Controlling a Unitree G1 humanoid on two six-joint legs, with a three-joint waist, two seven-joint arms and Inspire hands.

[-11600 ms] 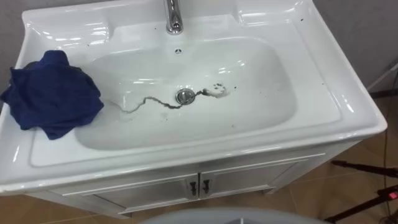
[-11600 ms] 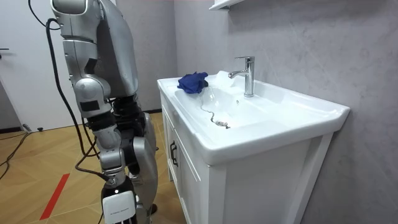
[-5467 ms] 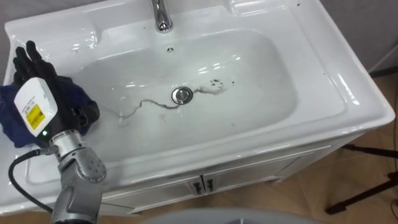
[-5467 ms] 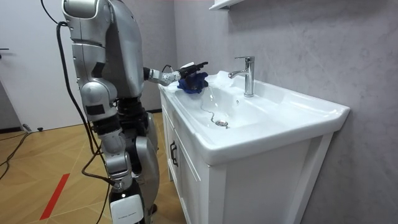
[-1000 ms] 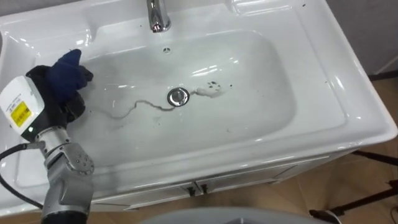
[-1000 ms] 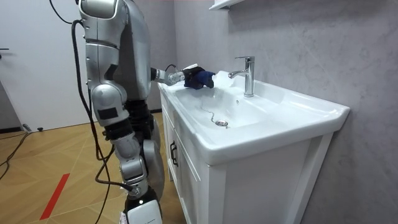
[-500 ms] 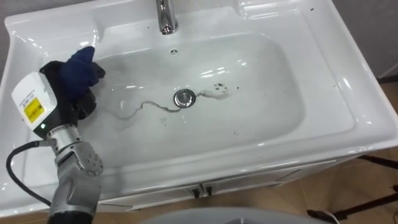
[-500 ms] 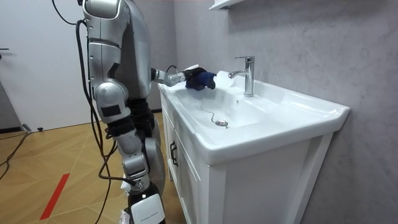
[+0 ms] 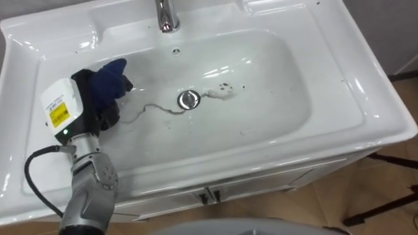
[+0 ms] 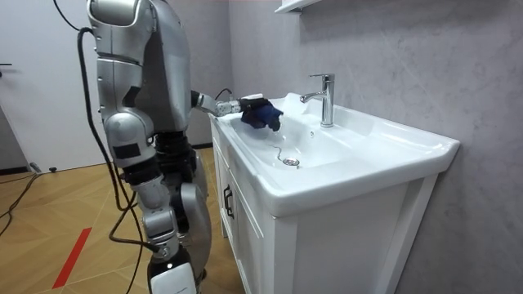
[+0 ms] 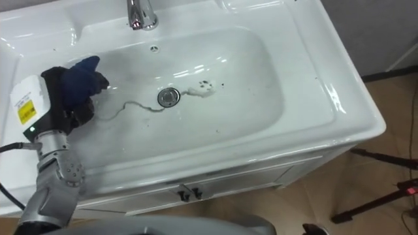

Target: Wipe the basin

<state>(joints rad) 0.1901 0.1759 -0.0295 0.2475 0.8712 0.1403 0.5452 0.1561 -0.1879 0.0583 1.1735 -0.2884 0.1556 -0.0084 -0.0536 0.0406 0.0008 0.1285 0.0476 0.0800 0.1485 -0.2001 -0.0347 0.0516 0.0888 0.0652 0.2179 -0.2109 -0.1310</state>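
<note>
Left eye view: the left hand (image 9: 96, 112) is over the left slope of the basin (image 9: 366, 104). Its fingers are curled tight round a bunched blue cloth (image 9: 110, 78), which sticks out past them toward the bowl's middle. We cannot tell whether the cloth is touching the glaze yet. In the room view the robot stands in front of the vanity, on the room view's left, with this arm stretched out over the bowl.

We judge the step in hand to be the first pass of wiping. To do it well, the wad should be pressed down until it flattens. It should then be drawn along the thin, wavy dark streak (image 9: 151, 108) toward the drain (image 9: 189, 99), and carried on to the pale smudge (image 9: 221, 92) just right of it. Overlapping strokes with steady pressure suit so slick a surface. The wrist should keep clear of the faucet (image 9: 166, 15) at the back.

The basin is glossy white ceramic, a rounded rectangular bowl within a broad flat rim, dotted with dark specks. The drain ring and faucet are bright metal. The cloth is matte, soft and crumpled, and likely to take up the grime readily. Below, the cabinet doors (image 9: 208, 194) are plain white with small dark pulls.
</note>
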